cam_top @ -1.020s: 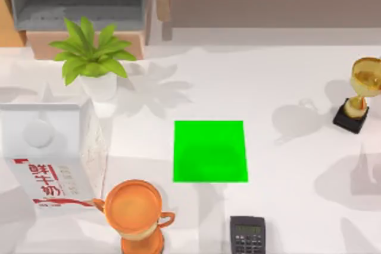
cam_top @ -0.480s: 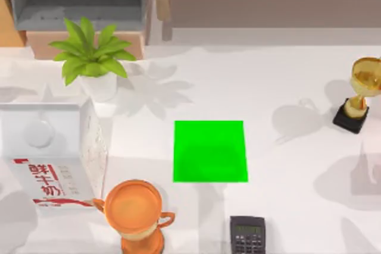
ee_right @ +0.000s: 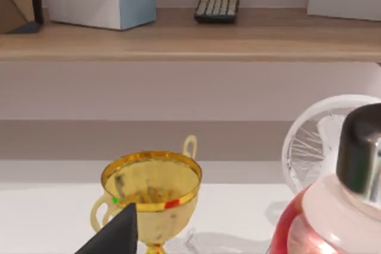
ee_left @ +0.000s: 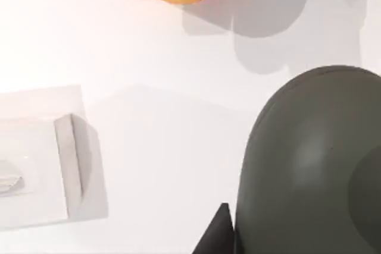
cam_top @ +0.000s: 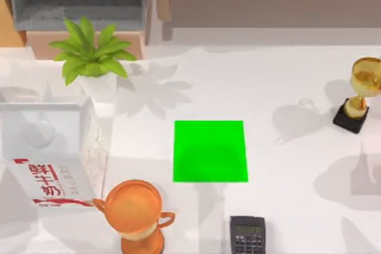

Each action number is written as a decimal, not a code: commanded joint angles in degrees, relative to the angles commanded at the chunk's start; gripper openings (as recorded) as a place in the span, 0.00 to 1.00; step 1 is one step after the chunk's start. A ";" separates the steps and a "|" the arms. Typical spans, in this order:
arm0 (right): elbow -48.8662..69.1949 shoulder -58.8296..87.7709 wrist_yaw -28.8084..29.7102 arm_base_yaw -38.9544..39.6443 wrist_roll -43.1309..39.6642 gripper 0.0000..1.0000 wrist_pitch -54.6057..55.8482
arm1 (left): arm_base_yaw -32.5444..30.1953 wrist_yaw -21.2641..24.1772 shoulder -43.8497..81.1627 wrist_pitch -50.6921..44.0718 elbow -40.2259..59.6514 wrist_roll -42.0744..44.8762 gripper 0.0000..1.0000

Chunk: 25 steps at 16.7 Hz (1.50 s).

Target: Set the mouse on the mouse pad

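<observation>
- The mouse pad [cam_top: 210, 151], a flat bright green square, lies on the white table [cam_top: 280, 87] at about its middle, with nothing on it.
- The mouse [ee_left: 309, 165], if the smooth dark grey dome in the left wrist view is it, is close by the left gripper. Whether it is held up off the white tabletop, and where it is relative to the pad cannot be told.
- A dark tip of the left gripper [ee_left: 215, 236] shows right beside that dome. Whether the claw is open or closed, or has hold of anything, cannot be told.
- A small dark calculator [cam_top: 247, 235] lies near the pad, at the pad's near right corner, apart from it.
- An orange trophy cup [cam_top: 134, 209] stands to the near left of the pad.
- A milk carton [cam_top: 50, 159] stands farther to the pad's left, just beside the orange cup.
- A potted green plant [cam_top: 92, 55] stands to the far left of the pad, behind the carton.
- A gold trophy [cam_top: 360, 93] on a black base stands well to the pad's right, by the table's right edge.
- A dark tip of the right gripper [ee_right: 116, 233] shows in front of the gold trophy in the right wrist view, beside a red bottle [ee_right: 333, 218] with a black cap. How far this claw is open cannot be told.
</observation>
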 joint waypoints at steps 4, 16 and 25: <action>0.00 0.00 0.00 0.00 0.00 1.00 0.00 | -6.80 1.87 1.48 0.67 11.90 21.76 0.00; 0.00 0.00 0.00 0.00 0.00 1.00 0.00 | -39.95 0.74 19.16 -0.95 39.84 99.45 0.00; 0.00 0.00 0.00 0.00 0.00 1.00 0.00 | -60.84 -2.63 39.66 -8.95 40.96 128.63 0.00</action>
